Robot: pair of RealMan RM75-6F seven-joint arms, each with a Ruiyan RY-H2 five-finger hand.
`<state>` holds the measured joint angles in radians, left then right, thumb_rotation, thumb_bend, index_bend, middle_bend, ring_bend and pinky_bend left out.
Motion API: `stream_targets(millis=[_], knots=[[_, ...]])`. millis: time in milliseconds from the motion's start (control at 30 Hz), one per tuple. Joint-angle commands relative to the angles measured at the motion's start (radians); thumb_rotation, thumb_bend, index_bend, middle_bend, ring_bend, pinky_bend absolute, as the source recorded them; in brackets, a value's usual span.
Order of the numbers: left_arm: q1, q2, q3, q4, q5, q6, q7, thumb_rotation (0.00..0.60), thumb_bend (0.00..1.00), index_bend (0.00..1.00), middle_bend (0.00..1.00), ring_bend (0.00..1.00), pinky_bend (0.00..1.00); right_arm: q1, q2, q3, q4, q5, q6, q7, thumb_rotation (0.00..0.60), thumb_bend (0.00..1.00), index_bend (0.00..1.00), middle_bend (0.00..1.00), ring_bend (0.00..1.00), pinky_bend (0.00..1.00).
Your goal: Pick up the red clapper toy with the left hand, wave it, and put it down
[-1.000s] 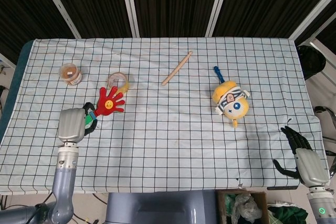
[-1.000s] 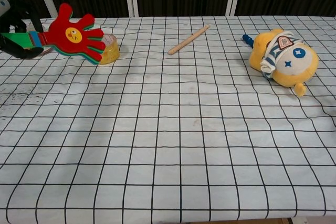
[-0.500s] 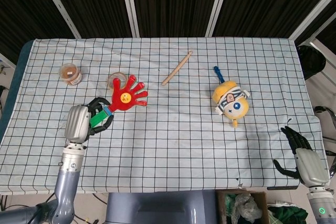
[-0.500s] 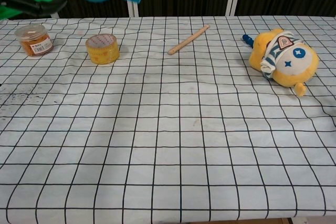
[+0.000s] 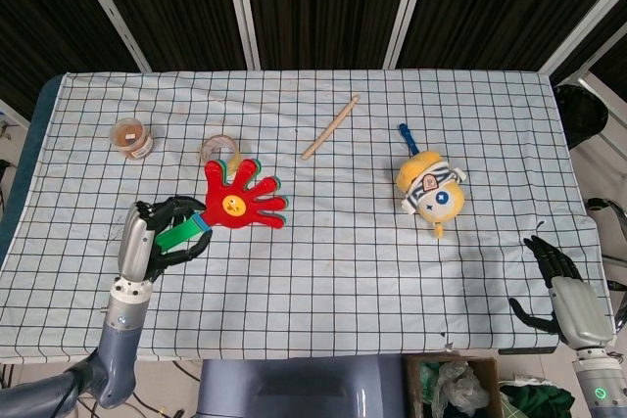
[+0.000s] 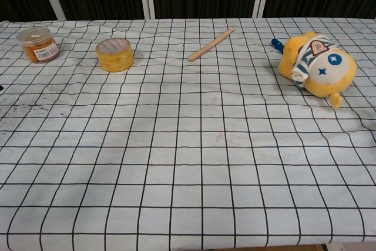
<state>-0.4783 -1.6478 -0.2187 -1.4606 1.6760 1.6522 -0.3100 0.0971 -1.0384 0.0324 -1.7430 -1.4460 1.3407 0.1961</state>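
In the head view my left hand [image 5: 157, 238] grips the green handle of the red clapper toy [image 5: 240, 200]. The toy is a red hand shape with a yellow smiley face, and it is held up above the left part of the checked tablecloth [image 5: 323, 271]. The chest view shows neither the toy nor this hand, save a sliver of green at its top-left corner. My right hand [image 5: 566, 293] hangs at the table's front right corner, fingers spread and holding nothing.
A yellow tape roll [image 5: 219, 151] [image 6: 115, 54] and a small jar [image 5: 130, 138] [image 6: 37, 44] stand at the back left. A wooden stick [image 5: 330, 127] [image 6: 211, 44] lies at mid-back. A yellow plush toy [image 5: 430, 190] [image 6: 317, 66] lies on the right.
My left hand has lifted the clapper higher and swung it to the right, out of the top of the chest view. The right hand has not moved.
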Motion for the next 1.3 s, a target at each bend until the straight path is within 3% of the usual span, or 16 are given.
stream_targets(millis=[33, 200, 267, 400, 500, 633, 900, 1033, 1300], knots=[[0.033, 0.049, -0.042, -0.195, -0.326, -0.180, 0.556, 0.600, 0.63, 0.65, 0.85, 0.79, 0.97, 0.000, 0.000, 0.000, 0.000, 0.000, 0.000, 0.000, 0.600, 0.29, 0.00, 0.00, 0.00, 0.06], [0.017, 0.118, -0.074, -0.380, -0.653, -0.214, 1.076, 0.600, 0.59, 0.65, 0.85, 0.79, 0.97, 0.000, 0.000, 0.000, -0.001, 0.000, 0.000, -0.001, 0.600, 0.29, 0.00, 0.00, 0.00, 0.06], [0.003, 0.125, -0.084, -0.426, -0.740, -0.189, 1.207, 0.600, 0.59, 0.65, 0.85, 0.79, 0.97, 0.000, 0.000, 0.000, 0.000, 0.000, 0.001, -0.001, 0.600, 0.29, 0.00, 0.00, 0.00, 0.06], [-0.021, 0.129, -0.092, -0.475, -0.859, -0.149, 1.355, 0.600, 0.57, 0.64, 0.85, 0.79, 0.97, 0.000, -0.001, -0.001, -0.001, 0.000, 0.000, -0.003, 0.600, 0.29, 0.00, 0.00, 0.00, 0.06], [-0.034, 0.127, -0.101, -0.496, -0.895, -0.140, 1.370, 0.600, 0.57, 0.64, 0.85, 0.79, 0.97, 0.000, -0.001, 0.000, -0.001, 0.001, 0.000, -0.004, 0.600, 0.29, 0.00, 0.00, 0.00, 0.06], [-0.027, 0.122, -0.121, -0.509, -0.810, -0.177, 1.193, 0.600, 0.57, 0.65, 0.85, 0.79, 0.97, 0.000, -0.001, 0.001, -0.001, 0.004, -0.001, -0.005, 0.600, 0.29, 0.00, 0.00, 0.00, 0.06], [0.008, 0.121, -0.051, -0.381, -0.292, -0.225, 0.503, 0.600, 0.57, 0.65, 0.85, 0.79, 0.96, 0.000, -0.001, 0.001, -0.001, 0.003, 0.000, -0.006, 0.600, 0.29, 0.00, 0.00, 0.00, 0.06], [0.006, 0.096, -0.009, -0.243, -0.039, -0.128, 0.138, 0.600, 0.57, 0.65, 0.85, 0.79, 0.96, -0.001, 0.000, 0.000, 0.000, 0.001, 0.002, -0.004, 0.600, 0.29, 0.00, 0.00, 0.00, 0.06], [-0.006, 0.055, 0.023, -0.093, 0.089, -0.028, -0.036, 0.600, 0.57, 0.64, 0.85, 0.79, 0.96, -0.001, 0.000, 0.000, 0.001, -0.003, 0.003, -0.001, 0.600, 0.29, 0.00, 0.00, 0.00, 0.06]])
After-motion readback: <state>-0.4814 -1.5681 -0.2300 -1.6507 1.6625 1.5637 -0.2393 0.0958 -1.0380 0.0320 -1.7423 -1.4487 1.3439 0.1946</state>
